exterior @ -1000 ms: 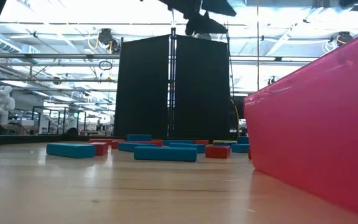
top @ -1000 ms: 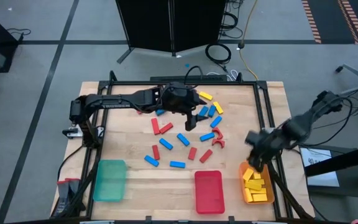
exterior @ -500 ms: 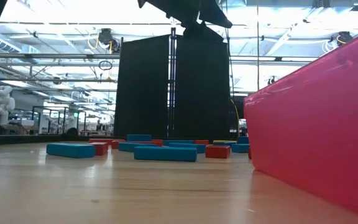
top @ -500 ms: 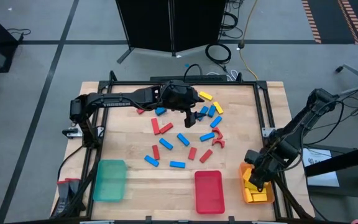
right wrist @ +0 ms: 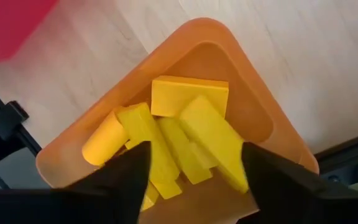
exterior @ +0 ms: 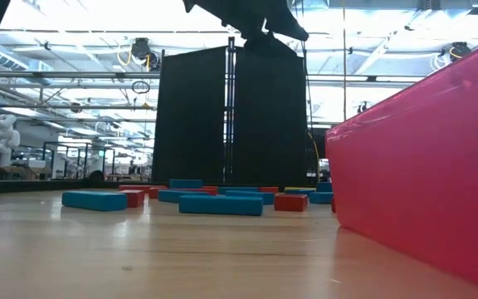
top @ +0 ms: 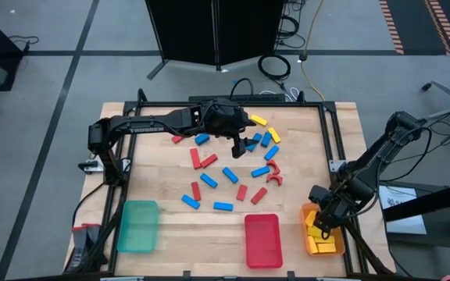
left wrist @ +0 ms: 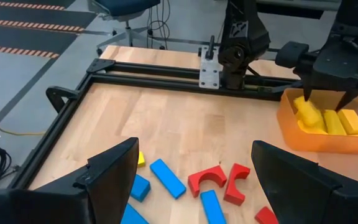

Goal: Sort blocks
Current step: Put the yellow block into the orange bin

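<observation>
Wooden table point(top: 162, 226) w/ three trays along near edge. Right gripper point(top: 323, 225) hangs over orange tray point(right wrist: 257, 118), fingers spread, nothing gripped; yellow blocks point(right wrist: 185, 146) lie right beneath, apparently just dropped. Left gripper point(top: 243, 145), open & empty, hovers above red/blue blocks point(top: 233, 175) scattered mid-table, prob. lining up next pick.

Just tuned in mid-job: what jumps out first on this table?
The scatter of red and blue blocks across the middle of the wooden table, with the left gripper hanging open over its far part. Next, the orange tray at the near right corner, piled with yellow blocks, the right gripper open just above them. The green tray and red tray along the near edge look empty from above.
</observation>
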`<act>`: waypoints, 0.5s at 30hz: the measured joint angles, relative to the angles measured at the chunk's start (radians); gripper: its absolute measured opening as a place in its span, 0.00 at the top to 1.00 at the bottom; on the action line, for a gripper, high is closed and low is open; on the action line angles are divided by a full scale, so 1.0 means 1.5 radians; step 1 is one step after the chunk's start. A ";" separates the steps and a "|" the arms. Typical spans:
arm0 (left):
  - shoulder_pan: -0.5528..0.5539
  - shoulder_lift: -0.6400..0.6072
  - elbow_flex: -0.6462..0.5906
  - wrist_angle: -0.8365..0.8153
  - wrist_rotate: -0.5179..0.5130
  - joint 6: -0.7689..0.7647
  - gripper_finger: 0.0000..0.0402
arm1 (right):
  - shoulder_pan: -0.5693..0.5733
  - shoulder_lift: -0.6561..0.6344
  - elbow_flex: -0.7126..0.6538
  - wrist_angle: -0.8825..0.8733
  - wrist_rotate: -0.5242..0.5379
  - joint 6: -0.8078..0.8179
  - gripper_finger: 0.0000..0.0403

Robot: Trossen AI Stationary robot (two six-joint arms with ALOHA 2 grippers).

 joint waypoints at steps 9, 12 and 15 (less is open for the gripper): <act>0.028 0.077 0.028 -0.008 0.000 0.087 0.21 | 0.000 -0.002 0.015 0.013 0.001 0.013 0.31; 0.061 0.122 0.077 -0.077 0.002 0.102 0.21 | 0.000 -0.008 0.027 0.013 0.002 0.013 0.33; 0.099 0.165 0.148 -0.145 0.018 0.102 0.21 | -0.001 -0.016 0.032 0.017 0.004 0.014 0.35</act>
